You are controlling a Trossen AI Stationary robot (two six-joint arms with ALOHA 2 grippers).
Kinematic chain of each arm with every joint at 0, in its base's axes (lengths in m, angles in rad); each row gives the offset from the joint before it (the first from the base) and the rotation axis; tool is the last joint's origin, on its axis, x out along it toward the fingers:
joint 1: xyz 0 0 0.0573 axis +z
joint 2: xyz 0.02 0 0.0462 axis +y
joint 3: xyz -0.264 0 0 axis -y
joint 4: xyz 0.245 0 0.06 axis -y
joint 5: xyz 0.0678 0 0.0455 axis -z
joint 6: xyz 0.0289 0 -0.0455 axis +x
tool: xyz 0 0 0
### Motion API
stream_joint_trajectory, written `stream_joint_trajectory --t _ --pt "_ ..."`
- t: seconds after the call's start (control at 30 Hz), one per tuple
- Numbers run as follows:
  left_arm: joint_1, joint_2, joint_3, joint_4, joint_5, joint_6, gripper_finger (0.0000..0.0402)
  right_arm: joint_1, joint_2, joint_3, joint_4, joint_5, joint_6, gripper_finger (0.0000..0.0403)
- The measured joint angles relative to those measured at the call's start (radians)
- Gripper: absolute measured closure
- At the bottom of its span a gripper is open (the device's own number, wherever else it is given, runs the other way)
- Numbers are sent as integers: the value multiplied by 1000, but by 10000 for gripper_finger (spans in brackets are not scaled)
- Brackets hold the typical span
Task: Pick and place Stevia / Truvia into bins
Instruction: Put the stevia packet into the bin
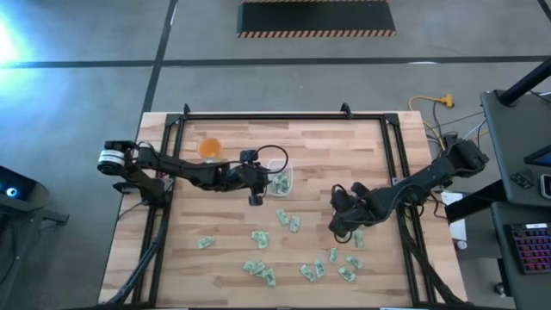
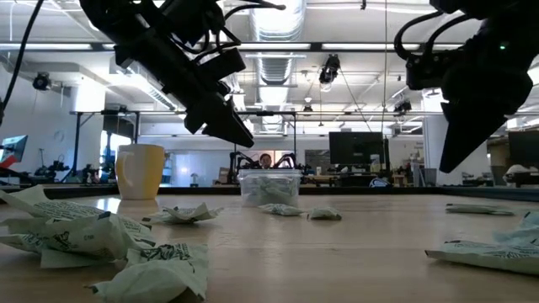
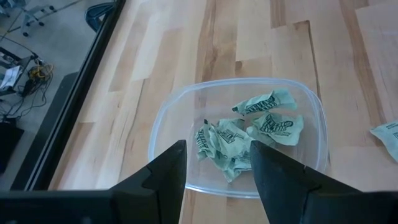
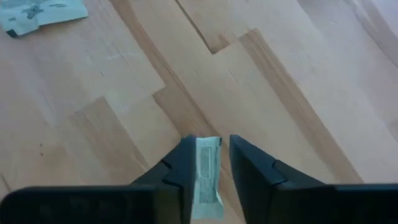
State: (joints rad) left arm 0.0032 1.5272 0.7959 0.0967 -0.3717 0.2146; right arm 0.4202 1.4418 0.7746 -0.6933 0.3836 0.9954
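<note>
Several pale green and white sachets [image 1: 288,221] lie scattered on the wooden table's near half. A few more sachets [image 3: 249,134] lie crumpled inside the clear container [image 1: 281,179], which stands on the table. My left gripper [image 3: 217,168] hovers open just above the container's [image 3: 163,118] near rim and holds nothing. My right gripper [image 1: 341,226] is raised above the table's right half, slightly open and holding nothing. In the low view both grippers [image 2: 240,135] [image 2: 450,164] hang well clear of the tabletop. My right gripper has nothing between its two fingers, with one sachet on the table below the fingertips. It touches neither finger. The sachet lies on the table, and the fingers point down at the wood.
An orange cup [image 1: 209,148] stands left of the container near the table's far edge. A black frame rail [image 1: 284,117] runs round the table. Loose sachets [image 1: 258,269] cluster toward the near edge, and bare wood lies between the two grippers.
</note>
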Motion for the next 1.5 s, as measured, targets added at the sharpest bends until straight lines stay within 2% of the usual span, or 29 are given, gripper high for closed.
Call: stream_joint_trajectory --t 0.23,0.47,0.7,1.03,1.27,1.37,1.5 --pt "0 0 4 0 0 0 241 0 0 -29 36 0 5 255" --pt "0 0 4 8 0 -1 241 -2 0 -103 121 -28 43 223" --pt "0 0 15 9 0 -1 241 -2 0 -147 213 -51 52 214" --pt "0 0 19 23 0 -3 241 -2 0 -188 215 -53 94 214" --pt "0 0 19 33 0 -3 241 -2 -2 -208 232 -46 101 234" --pt "0 0 20 32 0 -3 241 -2 -2 -209 230 -45 81 265" --pt "0 0 19 34 0 -2 241 -2 -2 -206 239 -48 35 325"
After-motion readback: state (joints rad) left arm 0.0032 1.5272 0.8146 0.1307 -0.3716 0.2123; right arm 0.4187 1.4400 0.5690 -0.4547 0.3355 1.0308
